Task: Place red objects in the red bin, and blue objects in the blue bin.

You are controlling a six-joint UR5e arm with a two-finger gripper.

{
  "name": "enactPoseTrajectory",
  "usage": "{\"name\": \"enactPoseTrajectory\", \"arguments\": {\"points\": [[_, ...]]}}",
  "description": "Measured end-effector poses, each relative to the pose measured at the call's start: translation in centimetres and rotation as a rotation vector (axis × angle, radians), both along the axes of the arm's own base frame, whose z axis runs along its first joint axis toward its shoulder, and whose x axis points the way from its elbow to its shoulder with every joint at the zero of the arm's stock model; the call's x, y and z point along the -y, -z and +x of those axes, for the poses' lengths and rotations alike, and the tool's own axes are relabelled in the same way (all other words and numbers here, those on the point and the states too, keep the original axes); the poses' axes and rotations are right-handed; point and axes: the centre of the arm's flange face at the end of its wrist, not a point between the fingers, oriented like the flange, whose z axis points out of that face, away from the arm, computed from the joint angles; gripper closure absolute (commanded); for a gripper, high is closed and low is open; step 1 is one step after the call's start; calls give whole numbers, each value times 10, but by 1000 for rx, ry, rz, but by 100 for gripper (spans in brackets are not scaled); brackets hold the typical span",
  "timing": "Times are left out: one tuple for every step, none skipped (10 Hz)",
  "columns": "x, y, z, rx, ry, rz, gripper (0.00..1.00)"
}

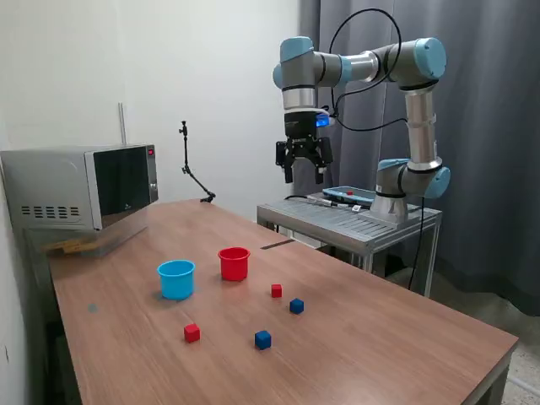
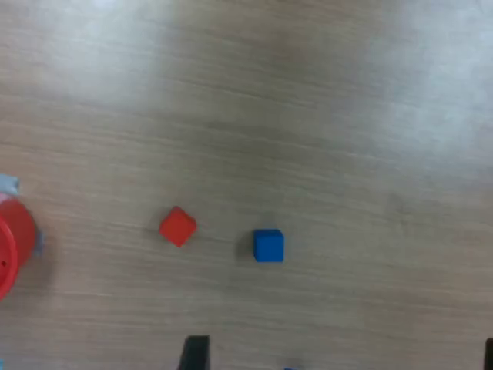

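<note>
Two small red cubes (image 1: 277, 290) (image 1: 192, 332) and two dark blue cubes (image 1: 296, 306) (image 1: 263, 339) lie on the wooden table. The red bin (image 1: 234, 263) and the light blue bin (image 1: 176, 278) stand upright behind them. My gripper (image 1: 304, 175) hangs high above the table's far side, open and empty, well apart from all objects. The wrist view shows one red cube (image 2: 178, 226), one blue cube (image 2: 268, 246) and part of the red bin (image 2: 11, 243) far below. A dark fingertip (image 2: 194, 353) shows at the picture's edge.
A microwave (image 1: 84, 186) stands at the far end of the table on the exterior view's left. A small camera stand (image 1: 192, 173) is behind the table. The arm's base sits on a metal cart (image 1: 350, 219) beside the table.
</note>
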Motion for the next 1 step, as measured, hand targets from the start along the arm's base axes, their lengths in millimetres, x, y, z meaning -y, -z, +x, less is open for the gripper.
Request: {"name": "enactPoseTrajectory", "arguments": {"points": [[1, 1, 0, 1, -2, 1, 0]]}}
